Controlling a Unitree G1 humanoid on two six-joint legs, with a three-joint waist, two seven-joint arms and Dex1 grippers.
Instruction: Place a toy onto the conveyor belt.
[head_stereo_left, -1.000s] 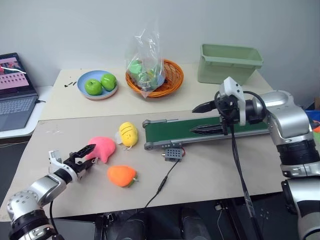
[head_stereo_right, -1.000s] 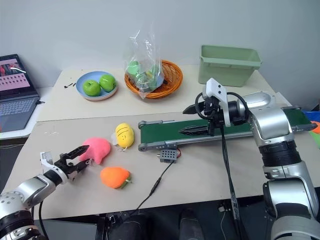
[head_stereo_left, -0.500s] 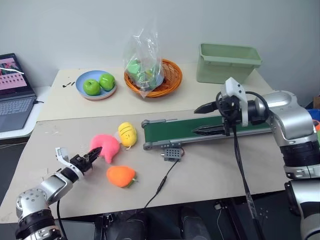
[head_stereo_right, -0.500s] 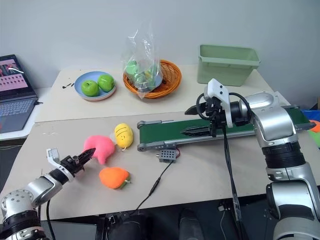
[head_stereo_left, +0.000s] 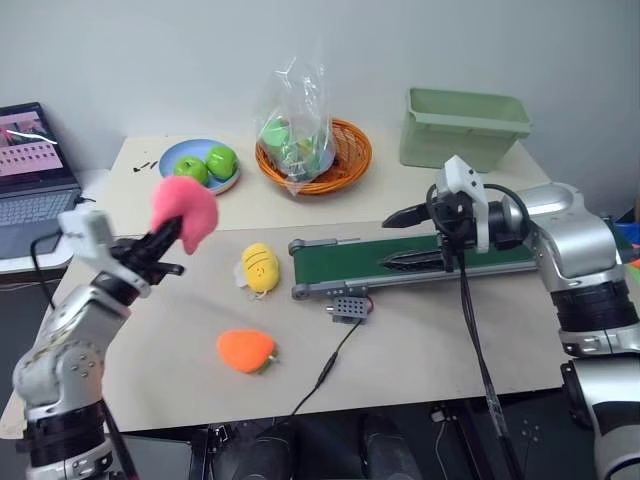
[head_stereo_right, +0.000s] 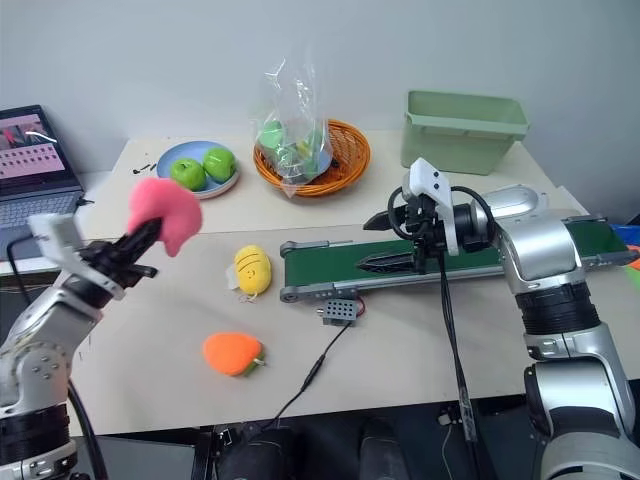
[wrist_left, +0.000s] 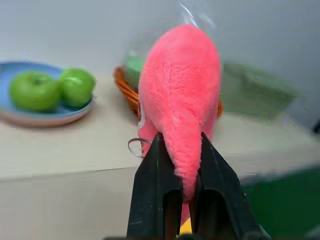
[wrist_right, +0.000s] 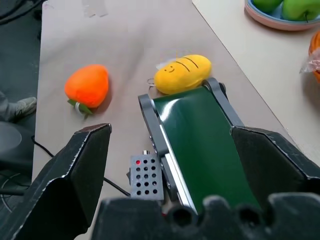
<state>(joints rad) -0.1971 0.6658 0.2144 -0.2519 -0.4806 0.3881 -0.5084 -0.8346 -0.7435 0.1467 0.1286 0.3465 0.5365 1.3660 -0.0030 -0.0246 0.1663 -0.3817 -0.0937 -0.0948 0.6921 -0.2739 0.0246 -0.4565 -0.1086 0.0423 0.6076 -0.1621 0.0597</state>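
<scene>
Pink plush toy (head_stereo_left: 185, 210) hangs in the air above the left part of the worktop (head_stereo_left: 420, 340), clear of the surface, pinched at its lower end by the left gripper (head_stereo_left: 166, 237). In the left wrist view the two black fingers (wrist_left: 154, 186) press together on a narrow fold of the pink fabric, with the rest of the toy bulging above them. The toy sits well to the left of the conveyor belt (head_stereo_left: 390, 262) and does not touch it.

The conveyor belt lies across the middle of the worktop, its dark green band in a grey frame, with a small grey control box (head_stereo_left: 347, 307) just beside its near left end and a black cable (head_stereo_left: 325, 372) trailing toward the front edge. A yellow plush (head_stereo_left: 259, 268) rests next to the belt's left end, and an orange plush (head_stereo_left: 245, 350) lies nearer the front edge.

The right gripper (head_stereo_left: 404, 238) hovers over the belt with its jaws spread wide and nothing between them.

At the back stand a blue plate (head_stereo_left: 180, 158) holding two green apples (head_stereo_left: 205, 165), an orange basket (head_stereo_left: 350, 160) with a clear bag (head_stereo_left: 295, 120) in it, and a pale green bin (head_stereo_left: 462, 128). A laptop (head_stereo_left: 30, 170) sits off to the left.
</scene>
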